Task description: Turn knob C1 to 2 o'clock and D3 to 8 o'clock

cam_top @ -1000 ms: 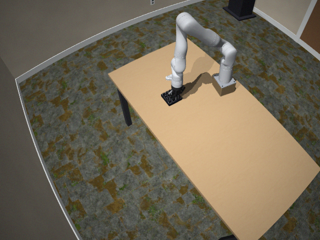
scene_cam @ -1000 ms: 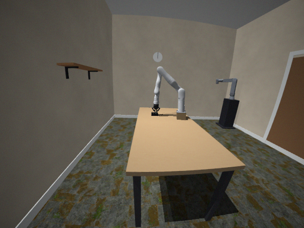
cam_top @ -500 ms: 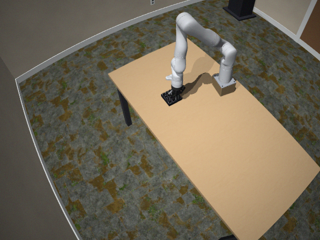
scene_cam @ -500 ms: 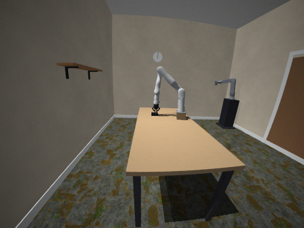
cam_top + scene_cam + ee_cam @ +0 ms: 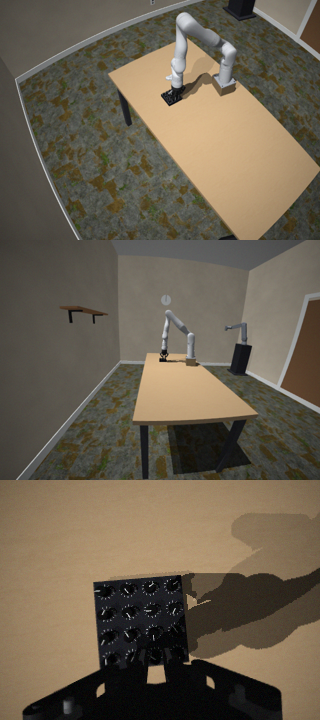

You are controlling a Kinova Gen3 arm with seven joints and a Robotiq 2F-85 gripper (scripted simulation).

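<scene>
The black knob box [image 5: 169,99] [image 5: 162,361] [image 5: 116,622] stands on the table near its left edge, with four rows of black knobs with white lines. In the wrist view the printed names are too small to read. My gripper [image 5: 177,92] [image 5: 163,357] [image 5: 155,657] hangs straight down over the box's side nearest the wrist camera. Its two dark fingers stand on either side of a knob [image 5: 156,655], the third from the left in the nearest row. The fingers stand a little apart from it and are open. That knob's line is partly hidden by the fingers.
The tan table [image 5: 219,144] [image 5: 180,392] carries the arm's base block [image 5: 224,87] [image 5: 191,361] to the right of the box. The arm's shadow [image 5: 250,610] lies to the right of the box. A second arm on a black pedestal [image 5: 240,357] stands by the far wall.
</scene>
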